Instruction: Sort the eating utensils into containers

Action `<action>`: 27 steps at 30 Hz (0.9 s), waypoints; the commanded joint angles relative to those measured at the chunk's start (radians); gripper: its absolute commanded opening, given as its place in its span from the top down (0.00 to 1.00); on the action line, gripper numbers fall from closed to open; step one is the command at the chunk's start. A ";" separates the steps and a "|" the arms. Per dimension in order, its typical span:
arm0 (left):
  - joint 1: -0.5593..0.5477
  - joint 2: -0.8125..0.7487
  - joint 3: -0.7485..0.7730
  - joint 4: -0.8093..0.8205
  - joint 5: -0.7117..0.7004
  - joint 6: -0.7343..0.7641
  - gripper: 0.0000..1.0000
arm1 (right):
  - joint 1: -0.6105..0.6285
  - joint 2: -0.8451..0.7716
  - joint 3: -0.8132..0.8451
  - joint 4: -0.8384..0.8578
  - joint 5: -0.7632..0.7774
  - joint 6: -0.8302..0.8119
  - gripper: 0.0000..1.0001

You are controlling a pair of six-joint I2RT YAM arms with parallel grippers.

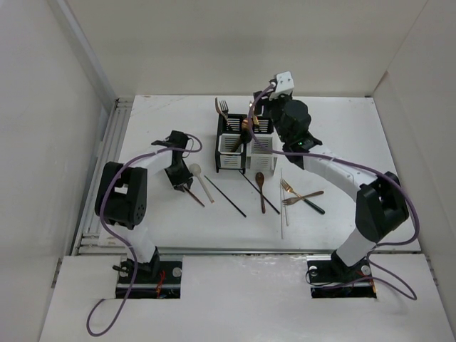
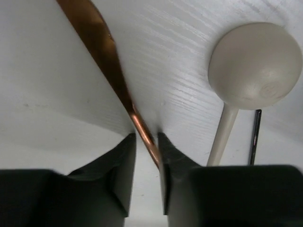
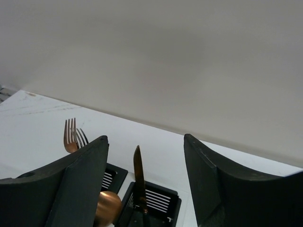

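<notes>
Cutlery is split between the table (image 1: 335, 142) and the caddies (image 1: 235, 160) here. The left gripper (image 2: 146, 137) is down at the table surface with its jaws drawn in narrow around the thin handle of a copper utensil (image 2: 102, 42). The handle runs diagonally through the gap and looks like it's touching both inner faces, so I'd call that pinched, though the piece itself lies flat on the table. Just to the side of it is the cream spoon (image 2: 253, 64), bowl up, handle running back past the finger, and a black chopstick (image 2: 256, 137) sits right beside that handle.

The right gripper (image 3: 144, 139) is spread wide with nothing in it, hovering above the caddies at the far middle of the table. Looking down through its fingers there's a thin copper piece (image 3: 138, 177) standing upright in a slotted top, a copper spoon bowl (image 3: 108, 205) poking out next to it, and two forks (image 3: 71, 135) sticking up from the other caddy.

Loose on the table in front of the caddies: a wooden spoon (image 1: 261, 189), a white chopstick (image 1: 283, 203) and a couple of copper forks (image 1: 292, 192).
</notes>
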 commanded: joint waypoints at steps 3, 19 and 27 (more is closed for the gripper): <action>0.034 0.130 0.014 -0.002 0.033 0.066 0.91 | -0.016 0.003 0.068 0.038 -0.010 -0.038 0.30; 0.117 -0.003 0.119 0.382 -0.075 0.480 1.00 | -0.016 -0.041 0.142 0.058 0.056 -0.187 0.30; 0.046 -0.164 0.134 0.626 -0.049 0.741 1.00 | -0.016 -0.123 0.101 0.087 0.100 -0.187 0.30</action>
